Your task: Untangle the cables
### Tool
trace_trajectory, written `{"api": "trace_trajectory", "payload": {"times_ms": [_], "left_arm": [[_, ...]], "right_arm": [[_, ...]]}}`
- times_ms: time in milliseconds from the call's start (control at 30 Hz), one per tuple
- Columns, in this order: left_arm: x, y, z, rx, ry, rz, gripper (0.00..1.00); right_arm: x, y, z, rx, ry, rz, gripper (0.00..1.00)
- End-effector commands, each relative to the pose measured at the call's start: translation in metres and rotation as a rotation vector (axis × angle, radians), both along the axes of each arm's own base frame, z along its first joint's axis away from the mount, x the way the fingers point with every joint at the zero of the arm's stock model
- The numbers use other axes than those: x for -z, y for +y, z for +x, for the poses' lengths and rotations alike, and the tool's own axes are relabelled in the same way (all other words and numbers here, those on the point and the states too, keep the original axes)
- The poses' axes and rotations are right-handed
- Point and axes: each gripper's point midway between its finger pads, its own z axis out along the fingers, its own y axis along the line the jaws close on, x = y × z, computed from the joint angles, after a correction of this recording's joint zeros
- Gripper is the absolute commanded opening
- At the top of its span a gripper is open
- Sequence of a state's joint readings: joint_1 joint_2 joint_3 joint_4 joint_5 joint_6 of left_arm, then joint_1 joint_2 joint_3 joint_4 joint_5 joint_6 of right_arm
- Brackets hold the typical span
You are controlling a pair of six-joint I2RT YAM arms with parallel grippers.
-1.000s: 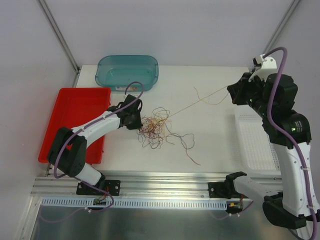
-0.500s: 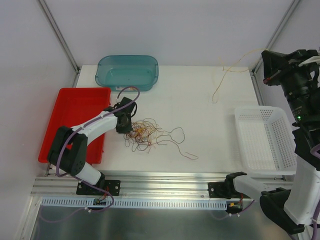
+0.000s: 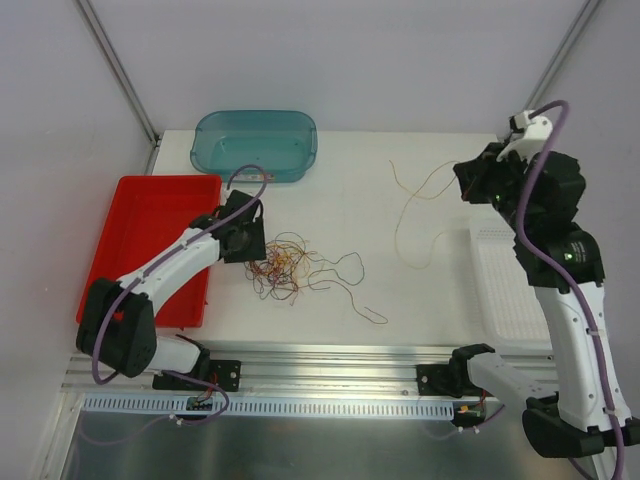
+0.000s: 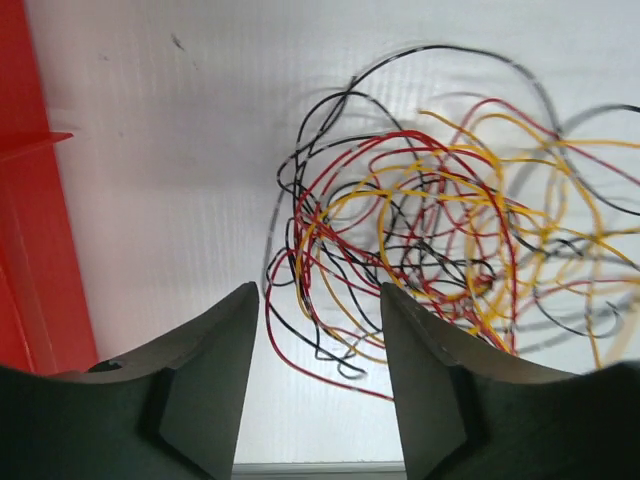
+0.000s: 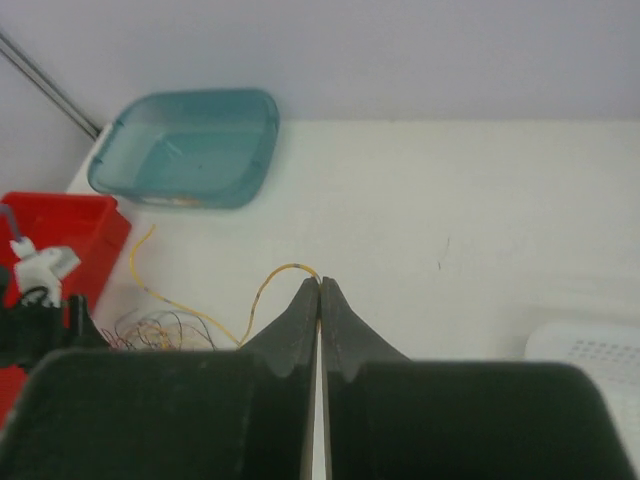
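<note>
Here, white table (image 3: 450, 300), pale walls (image 3: 350, 50), left claw (image 4: 320, 295) released (above tangle (image 4: 430, 240)), right claw (image 5: 320, 285) pinching yellow cable (image 5: 288, 266).

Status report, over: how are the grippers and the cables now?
Left gripper open, at the tangle. Right gripper shut on one yellow cable, hanging apart from the tangle. Red tray close by left gripper.

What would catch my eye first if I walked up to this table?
A messy knot of red, yellow and black wires lies on the white table, just right of the red tray, with the left tool open beside it. Farther right, the right tool pinches one yellow wire dangling loose over the table.
</note>
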State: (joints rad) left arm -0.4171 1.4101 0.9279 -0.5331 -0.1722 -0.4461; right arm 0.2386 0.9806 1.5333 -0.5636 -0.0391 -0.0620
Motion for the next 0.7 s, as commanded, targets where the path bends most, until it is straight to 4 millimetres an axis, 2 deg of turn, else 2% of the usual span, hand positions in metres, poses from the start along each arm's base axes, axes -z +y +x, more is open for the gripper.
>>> {"api": "trace_trajectory", "payload": {"times_ms": [0, 33, 67, 100, 167, 267, 300, 333, 367, 400, 433, 500, 533, 567, 600, 667], "left_arm": [[-0.042, -0.012, 0.002, 0.055, -0.099, -0.099, 0.54], [-0.054, -0.013, 0.002, 0.068, -0.138, -0.118, 0.59], [-0.061, -0.014, 0.001, 0.080, -0.157, -0.129, 0.71], [-0.066, -0.017, -0.001, 0.096, -0.169, -0.148, 0.77], [-0.081, -0.018, -0.007, 0.129, -0.216, -0.176, 0.90], [-0.092, -0.018, -0.018, 0.168, -0.266, -0.204, 0.99], [-0.093, -0.017, -0.022, 0.174, -0.274, -0.207, 0.99], [-0.088, -0.013, -0.027, 0.180, -0.273, -0.196, 0.99], [-0.093, -0.010, -0.030, 0.184, -0.305, -0.197, 0.99], [-0.084, -0.006, -0.034, 0.184, -0.298, -0.184, 0.99], [-0.087, -0.002, -0.037, 0.190, -0.328, -0.172, 0.99], [-0.078, 0.002, -0.044, 0.207, -0.336, -0.162, 0.99], [-0.082, 0.003, -0.046, 0.220, -0.368, -0.163, 0.99], [-0.081, 0.004, -0.049, 0.229, -0.378, -0.167, 0.99], [-0.076, 0.005, -0.052, 0.240, -0.379, -0.161, 0.99], [-0.079, 0.008, -0.055, 0.242, -0.418, -0.160, 0.99]], "right_arm": [[0.021, -0.002, -0.001, 0.017, 0.030, 0.030, 0.01], [0.028, -0.002, -0.002, 0.018, 0.046, 0.028, 0.01], [0.034, -0.001, -0.001, 0.018, 0.058, 0.028, 0.01], [0.046, -0.001, 0.001, 0.021, 0.088, 0.025, 0.01], [0.053, 0.000, 0.003, 0.021, 0.106, 0.027, 0.01], [0.051, 0.002, 0.006, 0.017, 0.117, 0.030, 0.01], [0.048, 0.001, 0.007, 0.020, 0.116, 0.028, 0.01], [0.036, -0.001, 0.004, 0.027, 0.099, 0.030, 0.01], [0.032, -0.005, 0.005, 0.045, 0.094, 0.015, 0.01], [0.025, -0.014, 0.006, 0.094, 0.078, 0.003, 0.01], [0.013, -0.021, 0.003, 0.123, 0.055, -0.005, 0.01], [-0.001, -0.044, 0.001, 0.234, 0.016, -0.047, 0.01], [-0.006, -0.053, -0.002, 0.273, 0.008, -0.070, 0.01], [-0.024, -0.069, -0.008, 0.351, -0.033, -0.081, 0.01], [-0.030, -0.079, -0.012, 0.390, -0.048, -0.120, 0.01], [-0.051, -0.103, -0.022, 0.513, -0.099, -0.144, 0.01]]}}
